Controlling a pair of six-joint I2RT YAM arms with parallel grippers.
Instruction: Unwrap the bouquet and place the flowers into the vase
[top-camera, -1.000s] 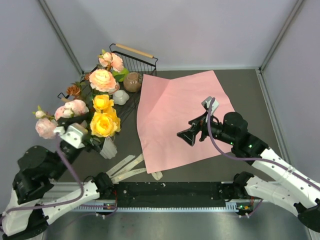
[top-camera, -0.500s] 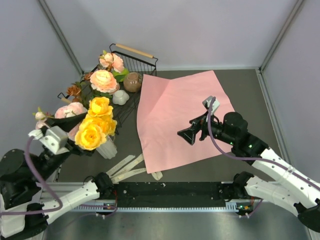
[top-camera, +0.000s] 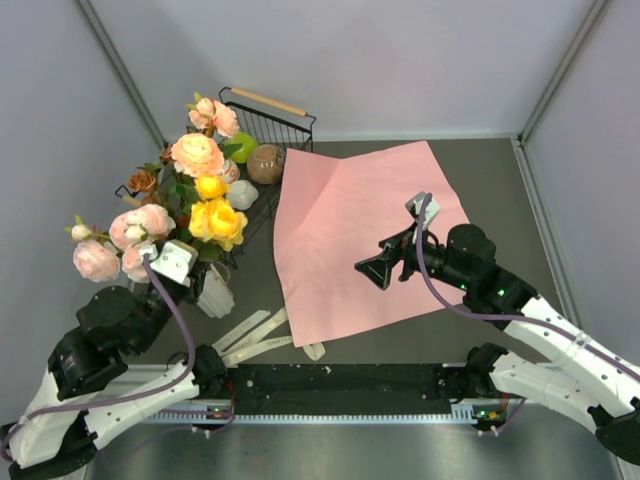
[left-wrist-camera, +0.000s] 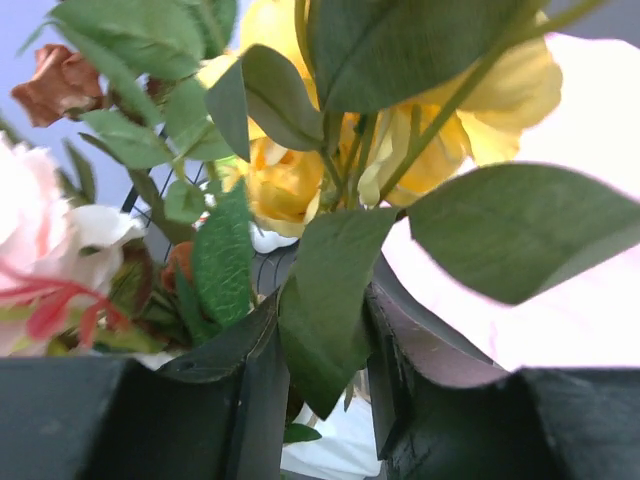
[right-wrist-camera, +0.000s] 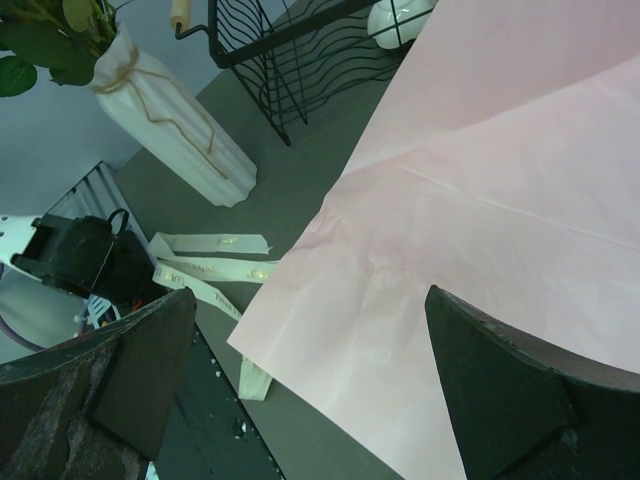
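Left fingers (left-wrist-camera: 262, 390): near left, set among the leaves and stems of the flowers (top-camera: 214, 218); narrowed to a slim gap with a leaf hanging in it. I cannot tell whether they grip anything.
Right fingers (top-camera: 370, 268): spread wide, holding nothing, hovering over the middle of the paper (top-camera: 340, 215).
Flowers: a tall bunch at the left of the bench (top-camera: 490, 175); yellow roses in the middle, pink ones to the near left, peach ones farther back. In the right wrist view, green stems and leaves enter the mouth of the vase (top-camera: 217, 297).
Vase: white, ribbed, twine round its neck; it stands on the bench at near left, under the yellow roses and apart from the paper's left edge.
Paper: pink, creased, lying open and flat across the middle of the bench.
Ribbon (top-camera: 250, 336): cream strips lying loose on the bench between the vase and the paper's near corner.
Basket (top-camera: 272, 122): black wire with a wooden handle, far left, behind the flowers.
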